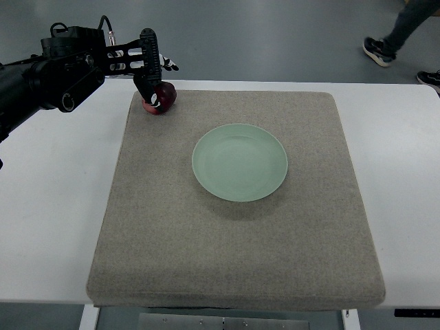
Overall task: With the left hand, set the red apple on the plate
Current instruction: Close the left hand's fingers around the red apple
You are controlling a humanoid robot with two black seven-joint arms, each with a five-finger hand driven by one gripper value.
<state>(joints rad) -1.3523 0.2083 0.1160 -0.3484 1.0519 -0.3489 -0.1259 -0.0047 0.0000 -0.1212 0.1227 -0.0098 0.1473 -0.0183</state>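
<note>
The black robotic left hand (152, 81) reaches in from the left edge, up at the far left corner of the grey felt mat (234, 234) that covers most of the white surface (55, 206). Its dark fingers (148, 58) curl down over the round dark-red apple (161, 97), closed around it from above and from the left side. The apple sits right at the mat's far left corner, and whether it rests on the felt or is lifted just clear of it I cannot tell from this angle. The bulky black forearm (48, 79) stretches back over the surface's far left corner, with cables looping off its top.

The round pale-green plate (239, 162) lies flat near the middle of the mat, a little toward the far edge, with nothing on it. It is well apart from the apple, off to the right and nearer the front. The apple is not yet on the plate.

Beyond the far edge of the surface, at the upper right corner of the view, a person's dark shoe (379, 50) and trouser leg (411, 19) stand on the grey floor (275, 34), with a second shoe (430, 79) just at the right edge.
</note>
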